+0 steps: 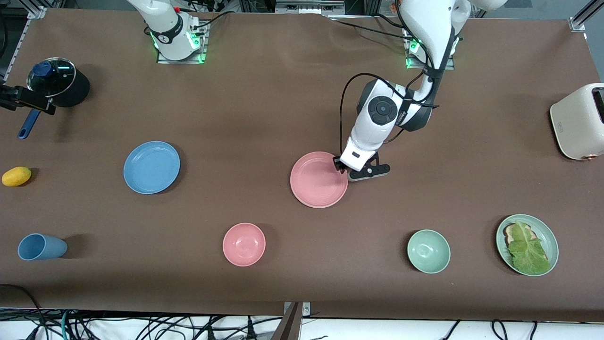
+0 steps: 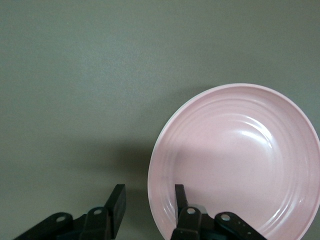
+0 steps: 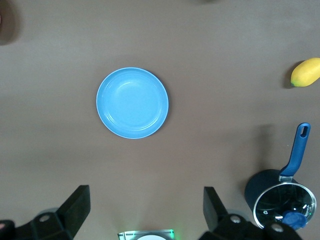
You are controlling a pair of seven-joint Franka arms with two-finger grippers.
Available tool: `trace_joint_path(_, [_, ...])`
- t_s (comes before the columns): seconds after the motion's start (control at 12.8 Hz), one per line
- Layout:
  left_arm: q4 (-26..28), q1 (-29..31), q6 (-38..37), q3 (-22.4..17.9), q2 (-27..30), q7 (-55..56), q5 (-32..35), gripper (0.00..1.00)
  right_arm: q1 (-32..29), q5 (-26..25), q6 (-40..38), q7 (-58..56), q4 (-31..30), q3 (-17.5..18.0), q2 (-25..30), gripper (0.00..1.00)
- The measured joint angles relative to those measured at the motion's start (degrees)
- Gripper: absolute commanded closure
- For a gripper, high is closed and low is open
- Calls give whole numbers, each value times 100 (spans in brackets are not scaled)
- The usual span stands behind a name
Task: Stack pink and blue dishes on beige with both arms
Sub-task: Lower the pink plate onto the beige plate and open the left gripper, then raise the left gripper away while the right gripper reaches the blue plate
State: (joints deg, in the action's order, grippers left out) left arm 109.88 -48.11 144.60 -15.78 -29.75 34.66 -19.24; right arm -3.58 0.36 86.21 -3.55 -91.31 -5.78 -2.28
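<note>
- Currently the left end effector (image 1: 344, 171) is sitting low at the rim of the pink plate (image 1: 319, 179), on the edge toward the left arm's end of the table.
- Its jaws are standing part-way apart, straddling the rim without pinching it: in the left wrist view one finger (image 2: 117, 205) is showing outside the plate, the other over its inner edge.
- The right end effector (image 3: 147, 210) is hanging high with its jaws spread wide, holding nothing and looking down on the blue plate (image 1: 152, 167); the right arm is waiting.
- The blue plate is lying flat on the table (image 1: 283, 108), well apart from the pink plate, toward the right arm's end.
- No beige plate is showing anywhere; whether one is lying hidden under the pink plate I cannot tell.
- Step in hand, as I am judging it: the pink plate's turn, at its rim. Next is likely the blue plate, calling for a low, thin rim pinch.
- Room for moving: open cloth is stretching between the two plates; the pink bowl (image 1: 244, 244) is sitting nearer the front camera than the pink plate, clear of that path.
</note>
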Motion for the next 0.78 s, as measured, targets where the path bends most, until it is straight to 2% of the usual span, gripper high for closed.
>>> trace_joint_path(0.31, [-121, 17, -105, -84, 32, -93, 1, 34, 12, -7, -103, -125, 0, 64, -1, 0])
trace_joint_path(0.62, [-828, 79, -1490, -512, 196, -568, 2, 30, 19, -46, -142, -125, 0, 109, -1, 0])
trace_joint_path(0.78, [-1152, 185, -1966, -595, 238, -658, 6, 30, 19, -49, -158, -125, 0, 112, -2, 0])
